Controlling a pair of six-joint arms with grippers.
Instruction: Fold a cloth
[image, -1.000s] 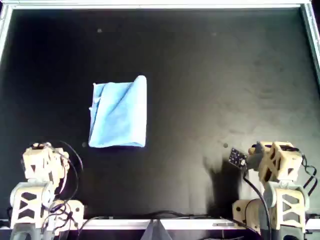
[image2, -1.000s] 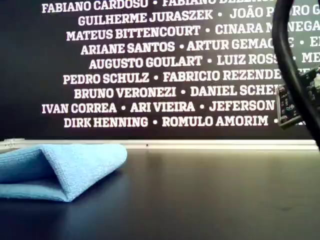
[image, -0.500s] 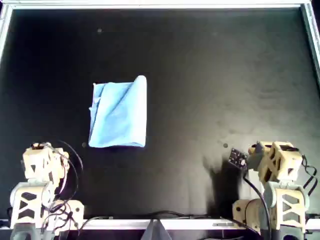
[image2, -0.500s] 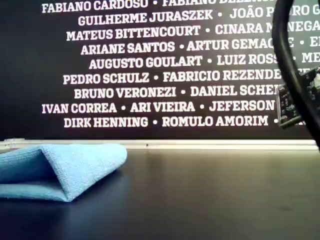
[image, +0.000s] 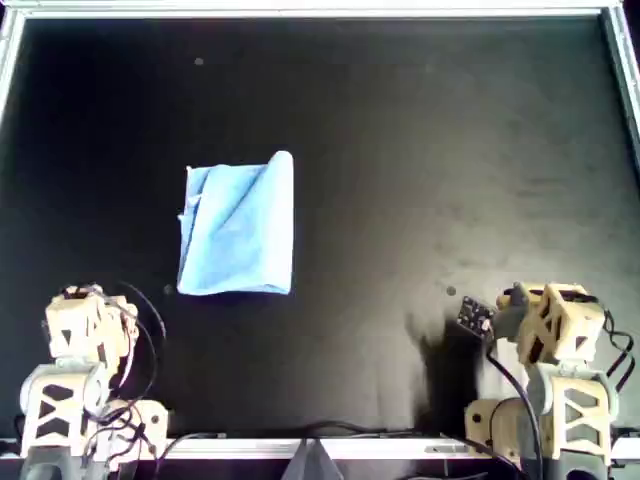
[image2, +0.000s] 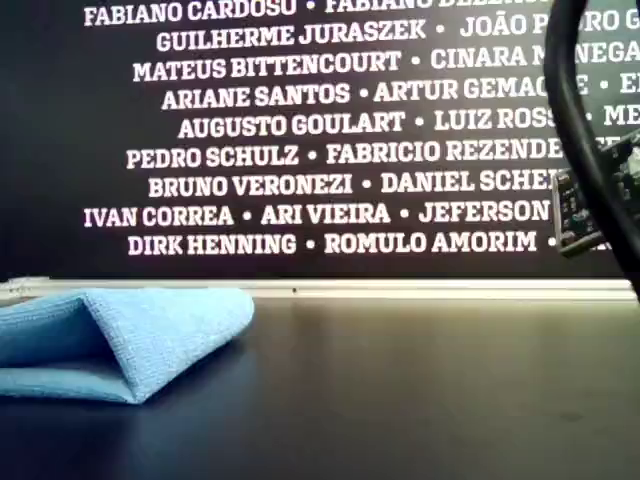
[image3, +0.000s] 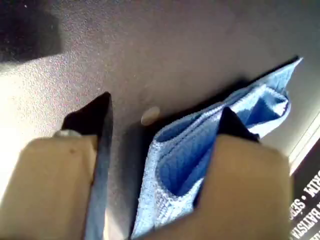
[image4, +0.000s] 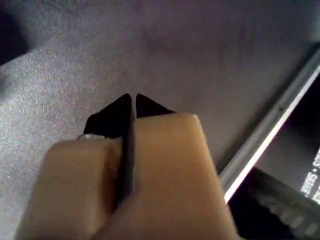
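Observation:
The cloth is light sky-blue and lies folded into a rectangle on the black table, left of centre in the overhead view. It shows as a soft fold at the exterior view's left. My first gripper is open and empty, and the cloth lies just beyond its fingertips, apart from them. My first arm sits folded at the overhead view's lower left. My second gripper is shut and empty over bare table. My second arm sits at the lower right, far from the cloth.
A metal rail frames the black table and also shows in the second wrist view. A black wall with white names stands behind. A cable and small circuit board hang at the exterior view's right.

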